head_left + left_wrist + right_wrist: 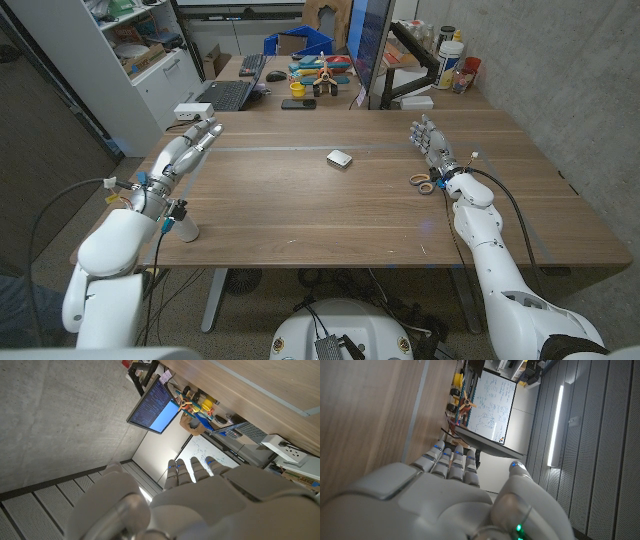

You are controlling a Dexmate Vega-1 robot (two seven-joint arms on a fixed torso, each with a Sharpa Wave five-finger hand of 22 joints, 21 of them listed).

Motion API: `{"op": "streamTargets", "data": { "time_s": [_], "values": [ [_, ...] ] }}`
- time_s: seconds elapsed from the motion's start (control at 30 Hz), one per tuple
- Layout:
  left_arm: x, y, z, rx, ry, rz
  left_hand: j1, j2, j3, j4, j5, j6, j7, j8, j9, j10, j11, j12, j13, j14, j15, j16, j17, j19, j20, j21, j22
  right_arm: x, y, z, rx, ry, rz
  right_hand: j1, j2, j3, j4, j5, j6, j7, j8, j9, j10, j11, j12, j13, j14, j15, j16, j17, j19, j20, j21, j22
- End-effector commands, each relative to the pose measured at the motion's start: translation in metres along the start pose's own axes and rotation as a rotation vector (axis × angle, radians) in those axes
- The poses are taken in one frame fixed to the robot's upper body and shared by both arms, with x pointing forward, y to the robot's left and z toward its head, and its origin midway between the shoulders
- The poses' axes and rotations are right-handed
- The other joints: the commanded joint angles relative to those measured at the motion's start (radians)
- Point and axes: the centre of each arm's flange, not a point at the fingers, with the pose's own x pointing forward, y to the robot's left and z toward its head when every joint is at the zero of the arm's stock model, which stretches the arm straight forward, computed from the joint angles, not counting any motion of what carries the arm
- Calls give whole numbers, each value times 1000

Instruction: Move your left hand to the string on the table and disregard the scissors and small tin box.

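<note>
Reaching forward at the table's (300, 215) far-left part, the left hand (193, 143) holds nothing, fingers extended. The right hand (432, 143) likewise, beside the scissors (426, 184). A small tin box (340, 158) lies mid-table, shut. No string can be made out.

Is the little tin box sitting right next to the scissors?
No. In the head view the tin box lies alone mid-table, while the scissors lie apart, beside the right hand.
</note>
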Motion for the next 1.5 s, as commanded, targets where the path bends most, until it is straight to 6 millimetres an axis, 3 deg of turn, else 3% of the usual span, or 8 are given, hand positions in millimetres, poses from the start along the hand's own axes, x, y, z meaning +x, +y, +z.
{"op": "streamTargets", "data": {
  "time_s": [0.03,0.83,1.5],
  "values": [
    [-3,5,1,55,26,9,16,3,1,-8,-1,1,-6,2,5,1,-6,2,5,-2,10,3,3,-6,7,9,5,1,0,-2,2,1,-3,7,7,4,-6,-1,9,-2,-1,6,5,1,1,2,10,-3,5,5,11,-8,-1,5],
    [-25,27,0,148,104,51,39,8,6,-19,-4,3,-6,3,6,2,-5,3,6,-1,11,3,3,-3,13,10,5,9,5,-7,8,6,8,6,8,2,-8,-1,10,-4,0,6,6,0,0,2,12,-3,4,5,12,-7,-3,5],
    [-43,29,2,188,136,66,52,11,8,-25,-6,5,-7,4,6,2,-6,4,6,0,12,3,4,-2,19,11,5,10,7,-9,6,14,15,5,9,1,-9,-1,11,-6,0,6,8,0,0,3,16,-4,5,5,12,-6,-4,5]
  ]
}}
